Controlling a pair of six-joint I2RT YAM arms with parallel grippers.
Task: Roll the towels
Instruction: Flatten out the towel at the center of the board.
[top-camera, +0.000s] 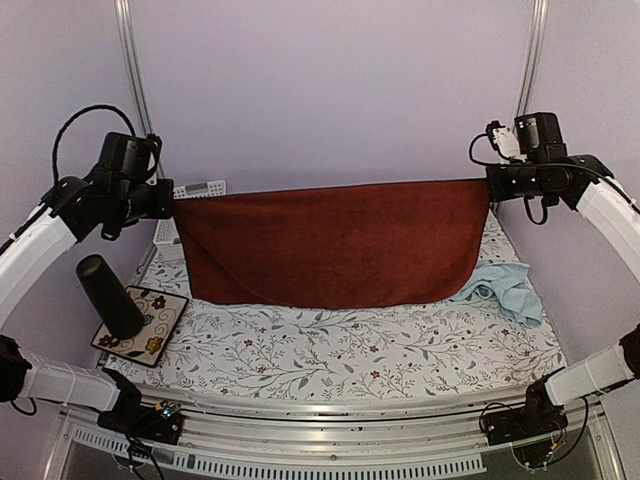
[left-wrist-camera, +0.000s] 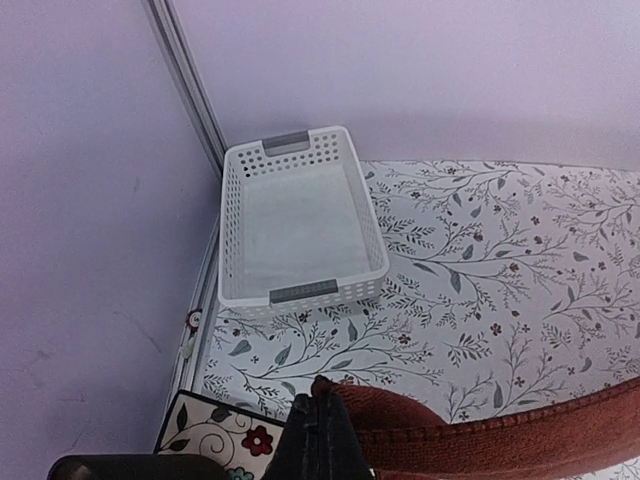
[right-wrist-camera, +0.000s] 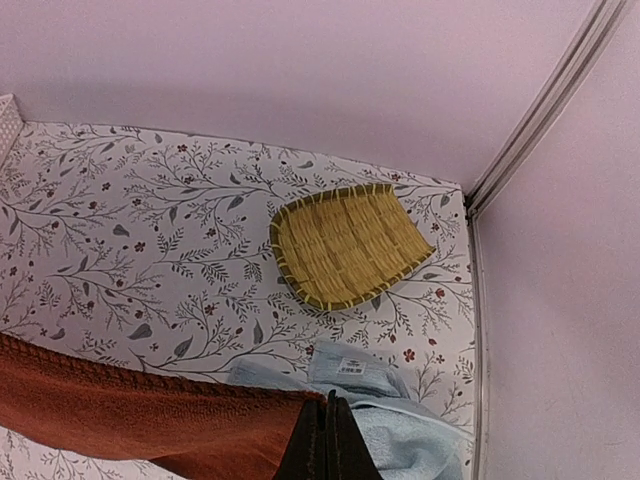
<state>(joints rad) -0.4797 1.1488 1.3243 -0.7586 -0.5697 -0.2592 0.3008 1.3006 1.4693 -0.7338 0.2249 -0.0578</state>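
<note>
A floral tabletop (top-camera: 340, 350) sits against lilac walls, a white basket (left-wrist-camera: 300, 225) at its far left corner, a yellow woven mat (right-wrist-camera: 345, 245) at far right. The rust-red towel (top-camera: 330, 245) hangs spread between the 2 arms, the left gripper (top-camera: 165, 200) and right gripper (top-camera: 492, 182) each pinching an upper corner. The light blue towel (top-camera: 505, 285) lies crumpled by its lower right end.

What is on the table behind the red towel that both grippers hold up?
The wrist views show a white basket and a yellow woven mat. From above, the red towel hides the mat and most of the basket.
</note>
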